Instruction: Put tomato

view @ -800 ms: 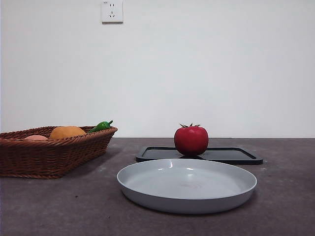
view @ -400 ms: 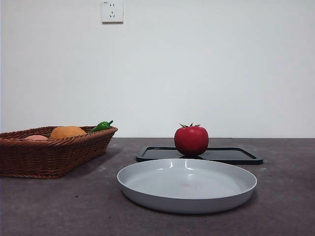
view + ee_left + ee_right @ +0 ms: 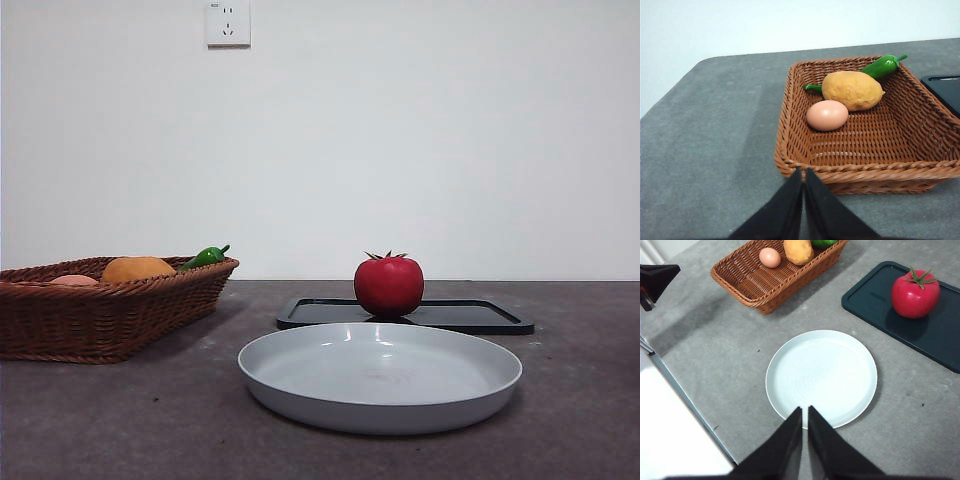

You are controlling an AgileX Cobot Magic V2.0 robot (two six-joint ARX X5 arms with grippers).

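The glossy red tomato [image 3: 388, 285] with a green stem stands on a flat black tray [image 3: 470, 315] behind a pale grey plate [image 3: 380, 375]. In the right wrist view the tomato [image 3: 915, 294] is on the tray [image 3: 880, 300] beyond the plate [image 3: 821, 376]. My right gripper [image 3: 805, 412] is shut and empty, high above the plate's near rim. My left gripper [image 3: 803, 175] is shut and empty, above the table just in front of the wicker basket [image 3: 790, 125]. Neither gripper shows in the front view.
The brown wicker basket [image 3: 100, 315] stands at the left and holds an orange-yellow potato-like lump [image 3: 852, 90], an egg [image 3: 827, 115] and a green pepper [image 3: 882, 66]. The table's edge [image 3: 685, 400] runs along one side of the right wrist view.
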